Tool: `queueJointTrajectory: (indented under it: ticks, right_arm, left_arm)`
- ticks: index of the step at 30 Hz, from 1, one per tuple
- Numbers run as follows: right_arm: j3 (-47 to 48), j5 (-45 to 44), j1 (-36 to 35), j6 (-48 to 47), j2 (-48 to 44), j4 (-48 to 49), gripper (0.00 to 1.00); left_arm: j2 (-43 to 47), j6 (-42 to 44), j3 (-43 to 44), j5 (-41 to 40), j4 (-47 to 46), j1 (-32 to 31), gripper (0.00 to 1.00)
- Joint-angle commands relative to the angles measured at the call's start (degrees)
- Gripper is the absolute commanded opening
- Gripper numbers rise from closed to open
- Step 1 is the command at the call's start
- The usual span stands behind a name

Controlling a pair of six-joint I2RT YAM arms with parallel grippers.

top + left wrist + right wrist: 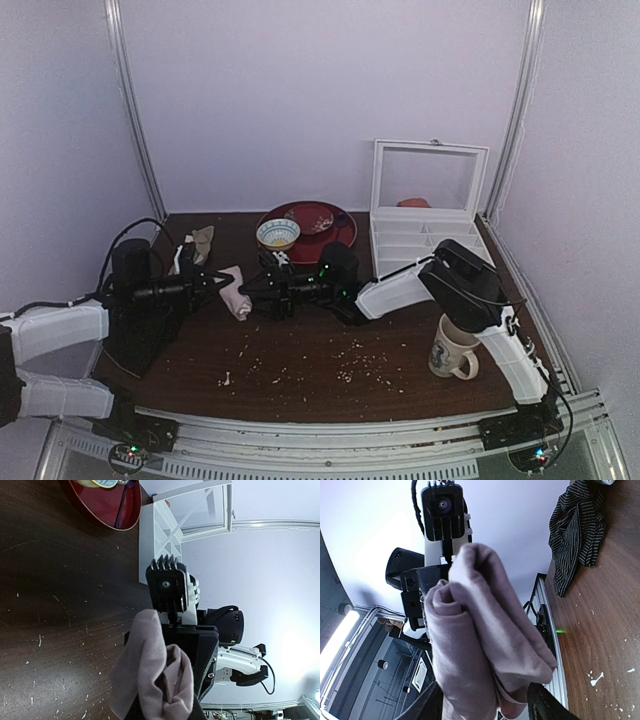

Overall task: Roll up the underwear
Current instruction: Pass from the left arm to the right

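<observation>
With left gripper and right gripper both clamped on the bunched underwear, wind it tight and even.

Lab robot cell: plain white walls, aluminium frame rails.

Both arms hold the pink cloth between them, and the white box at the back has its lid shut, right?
Not quite: the lid of the white box stands open, as the top view shows. The left gripper and right gripper do hold the pink cloth between them.
</observation>
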State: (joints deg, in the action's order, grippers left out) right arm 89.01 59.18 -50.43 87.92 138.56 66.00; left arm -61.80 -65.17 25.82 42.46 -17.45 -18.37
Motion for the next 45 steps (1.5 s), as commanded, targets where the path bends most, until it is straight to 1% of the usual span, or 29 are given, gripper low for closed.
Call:
queueJointTrajectory:
  ticks: [1, 4, 7, 10, 12, 16, 18, 21, 23, 25, 27, 29, 31, 35, 36, 37, 40, 42, 44, 45]
  right_arm:
    - [1.6, 0.6, 0.2, 1.8, -0.1, 4.0, 0.52]
    - [1.4, 1.1, 0.2, 1.9, -0.8, 3.9, 0.46]
    - [1.2, 1.7, 0.2, 1.5, -1.3, 3.4, 0.38]
    - [1.3, 2.2, 0.2, 1.1, -1.4, 2.8, 0.34]
    - [1.2, 2.4, 0.2, 0.2, -1.6, 1.8, 0.39]
    - [0.1, 2.3, 0.2, -2.8, -2.7, -1.1, 0.47]
    - [-0.2, 1.9, 0.2, -3.5, -3.3, -1.6, 0.49]
    - [-0.4, 1.8, 0.2, -6.9, -4.7, -6.0, 0.49]
    - [-1.0, 1.6, 0.2, -12.0, -6.4, -12.3, 0.5]
    - [-1.2, 1.5, 0.2, -16.6, -7.7, -17.7, 0.51]
    - [-0.9, 1.8, 0.2, -17.7, -8.1, -19.4, 0.53]
    - [-0.5, 1.9, 0.1, -16.6, -8.0, -18.4, 0.54]
    - [0.1, 2.2, 0.0, -16.9, -8.0, -19.4, 0.6]
    - [0.9, 1.6, -0.7, -24.0, -9.2, -28.2, 0.62]
    - [0.7, 1.4, -0.7, -24.2, -9.2, -28.1, 0.62]
    - [0.3, 1.4, -0.6, -22.4, -8.9, -26.0, 0.62]
    - [-0.3, 1.5, -0.2, -10.9, -6.2, -11.6, 0.63]
    - [0.5, 0.6, 0.0, -3.3, -4.0, -2.6, 0.63]
    - [1.9, -0.2, 0.0, 2.9, -1.9, 4.7, 0.64]
    - [2.4, -0.7, 0.0, 4.8, -1.1, 6.6, 0.64]
  left_arm:
    - [0.1, 2.4, 0.6, 0.0, 1.0, 0.4, 0.0]
    - [0.6, 4.3, 1.3, -0.7, 4.0, 0.4, 0.0]
    - [0.5, 5.0, 1.4, -1.1, 5.2, 0.4, 0.0]
    - [0.1, 4.9, 1.4, -1.4, 5.2, 0.4, 0.0]
    - [0.0, 3.8, 1.1, -1.2, 4.1, 0.4, 0.0]
    - [-0.9, -0.4, -0.1, 0.4, -1.5, 1.6, 0.0]
    - [-0.9, -1.7, -0.9, 1.0, -2.5, 2.9, 0.0]
    - [-0.8, -1.0, 0.1, 1.6, 1.4, 3.9, 0.0]
    - [-0.6, 0.2, 1.4, 1.6, 4.9, 4.0, 0.0]
    - [-0.6, 0.2, 2.0, 1.6, 5.7, 4.0, 0.0]
    - [-0.9, 0.0, 2.4, 2.0, 6.1, 4.0, 0.0]
    - [-1.1, 0.0, 2.6, 1.9, 6.6, 4.0, 0.0]
    - [-1.4, 0.5, 3.0, 1.7, 7.6, 4.0, 0.0]
    - [-1.9, -0.1, 3.1, 2.3, 6.7, 4.0, 0.0]
    - [-1.8, -0.7, 3.0, 2.6, 5.4, 4.0, 0.0]
    - [-1.7, -1.3, 2.7, 2.8, 4.1, 4.0, 0.0]
    - [-1.2, -2.3, 1.6, 3.4, -0.6, 4.2, 0.0]
    - [-1.3, -5.0, 0.4, 4.0, -4.4, 4.5, 0.0]
    - [-1.8, -7.6, -0.9, 4.3, -9.1, 4.7, 0.0]
    - [-2.2, -8.7, -1.5, 4.3, -11.5, 4.7, 0.0]
